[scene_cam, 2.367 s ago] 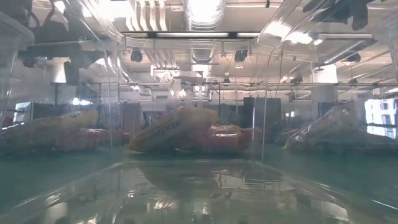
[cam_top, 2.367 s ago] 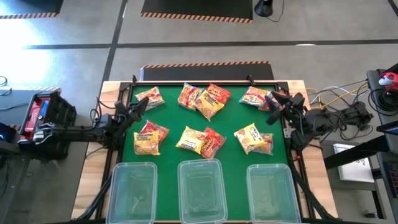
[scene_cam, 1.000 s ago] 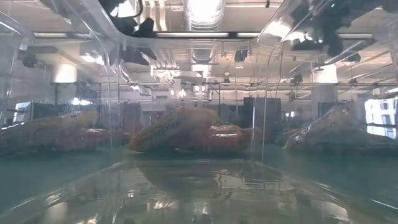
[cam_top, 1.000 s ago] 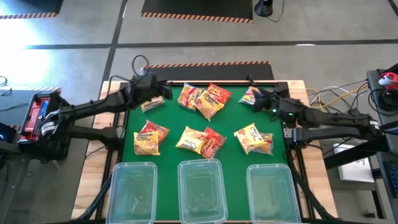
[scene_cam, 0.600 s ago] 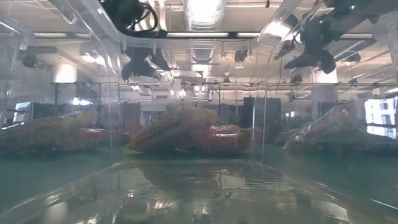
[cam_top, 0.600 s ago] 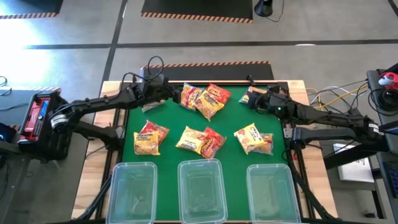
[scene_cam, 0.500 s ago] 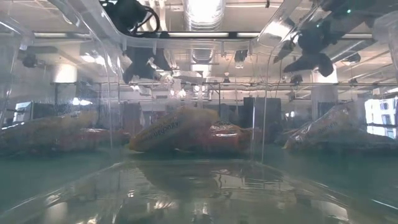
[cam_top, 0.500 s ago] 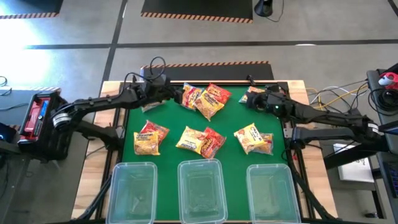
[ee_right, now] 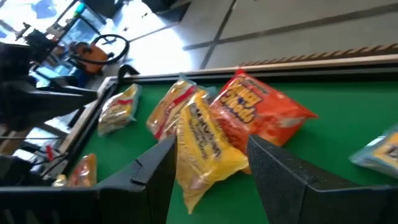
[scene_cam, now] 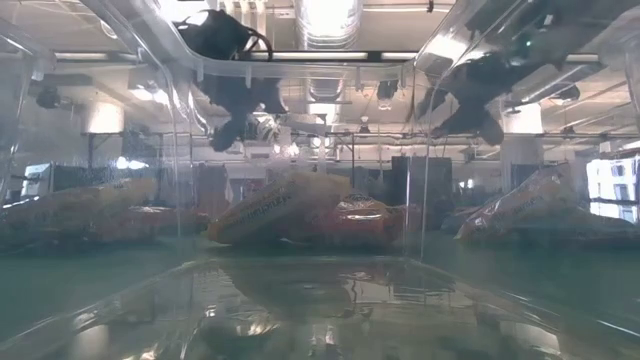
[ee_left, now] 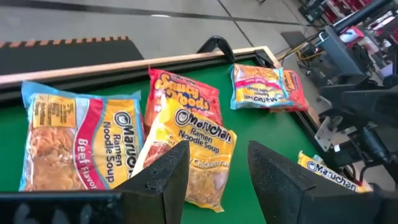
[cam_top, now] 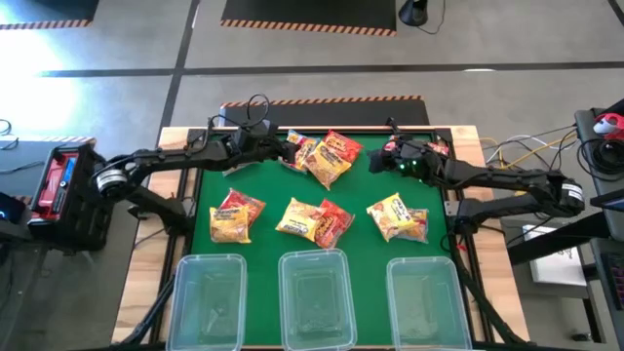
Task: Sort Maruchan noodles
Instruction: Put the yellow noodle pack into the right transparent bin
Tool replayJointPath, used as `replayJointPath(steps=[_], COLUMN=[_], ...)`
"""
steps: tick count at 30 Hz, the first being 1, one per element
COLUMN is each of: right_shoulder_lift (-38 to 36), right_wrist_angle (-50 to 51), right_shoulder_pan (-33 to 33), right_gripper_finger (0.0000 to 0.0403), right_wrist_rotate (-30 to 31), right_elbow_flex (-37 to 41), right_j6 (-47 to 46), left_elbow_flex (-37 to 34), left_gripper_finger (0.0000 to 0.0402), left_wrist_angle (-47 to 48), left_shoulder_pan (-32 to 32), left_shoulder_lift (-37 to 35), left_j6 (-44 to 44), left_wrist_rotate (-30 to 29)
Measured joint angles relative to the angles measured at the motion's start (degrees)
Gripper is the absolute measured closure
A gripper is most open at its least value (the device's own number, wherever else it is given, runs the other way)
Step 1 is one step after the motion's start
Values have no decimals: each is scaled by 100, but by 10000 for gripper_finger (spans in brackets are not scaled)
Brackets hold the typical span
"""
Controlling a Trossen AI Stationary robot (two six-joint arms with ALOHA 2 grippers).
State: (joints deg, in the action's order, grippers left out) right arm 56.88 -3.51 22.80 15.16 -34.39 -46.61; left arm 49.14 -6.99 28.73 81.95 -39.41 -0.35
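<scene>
Maruchan noodles lie in small heaps on the green mat [cam_top: 268, 190]. The far middle heap [cam_top: 324, 156] holds a yellow packet [ee_left: 194, 152], an orange-red one [ee_left: 184, 93] and a beef-flavour one [ee_left: 68, 140]. My left gripper [cam_top: 285, 148] hovers open just left of this heap, above the mat. My right gripper [cam_top: 374, 164] hovers open just right of it, facing the yellow packet [ee_right: 205, 146] and the orange one [ee_right: 264, 109]. Nearer heaps rest flat at left [cam_top: 236, 215], middle [cam_top: 314, 220] and right [cam_top: 398, 217].
Three clear plastic bins stand along the near edge: left [cam_top: 208, 297], middle [cam_top: 314, 297], right [cam_top: 427, 300]. Two more packets [ee_left: 267, 87] lie at the far right under my right arm, and one [ee_right: 121, 106] at the far left under my left arm.
Both arms have swung inward over the far row and sunk lower. My left gripper has gone toward the table's right and my right gripper toward its left, both closing on the far middle heap while tipping and rolling. No packet has moved.
</scene>
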Motion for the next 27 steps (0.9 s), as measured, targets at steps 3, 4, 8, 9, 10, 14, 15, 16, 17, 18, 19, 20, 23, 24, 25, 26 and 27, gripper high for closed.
replayJointPath(steps=[3,4,8,9,10,14,15,16,17,18,19,20,23,24,25,26,27], right_shoulder_lift=[200,267,485,536,591,814,873,953,1032,1109,1197,1280,1493,1554,1607,1674,1742], right_wrist_angle=[-333,-445,-723,-751,-796,-819,-807,-816,-843,-855,-895,-940,-1077,-1166,-1173,-1146,-1160], right_shoulder_pan=[94,128,270,308,341,435,440,442,440,437,435,435,435,435,435,435,435], right_gripper_finger=[220,220,220,220,220,220,220,220,220,220,220,220,220,220,220,220,220], right_wrist_rotate=[-249,-320,-566,-637,-722,-1182,-1307,-1422,-1524,-1620,-1707,-1771,-1867,-1869,-1869,-1869,-1871], right_elbow_flex=[0,0,-2,-2,-2,-4,-4,-4,-4,-4,-4,-4,-4,-4,-38,-127,-237], right_j6=[1,10,12,10,10,-29,-86,-192,-274,-371,-482,-598,-854,-919,-934,-917,-864], left_elbow_flex=[-1,-1,-1,-1,-1,-1,-1,-1,-1,-1,-1,-1,-1,-1,-1,-1,-2], left_gripper_finger=[255,255,255,255,255,255,255,255,255,255,255,255,255,255,255,255,255], left_wrist_angle=[-98,-141,-202,-202,-205,-219,-222,-222,-221,-220,-220,-220,-218,-220,-217,-207,-202], left_shoulder_pan=[0,0,0,-2,-2,0,0,0,0,-1,-2,-2,-2,-2,0,-2,-2], left_shoulder_lift=[81,98,122,122,122,122,124,127,129,131,131,131,131,131,131,131,131], left_j6=[-62,-63,-63,-62,-62,-56,-63,-88,-136,-186,-214,-224,-226,-226,-226,-226,-224], left_wrist_rotate=[132,172,291,294,298,416,443,473,498,519,541,543,543,543,543,543,543])
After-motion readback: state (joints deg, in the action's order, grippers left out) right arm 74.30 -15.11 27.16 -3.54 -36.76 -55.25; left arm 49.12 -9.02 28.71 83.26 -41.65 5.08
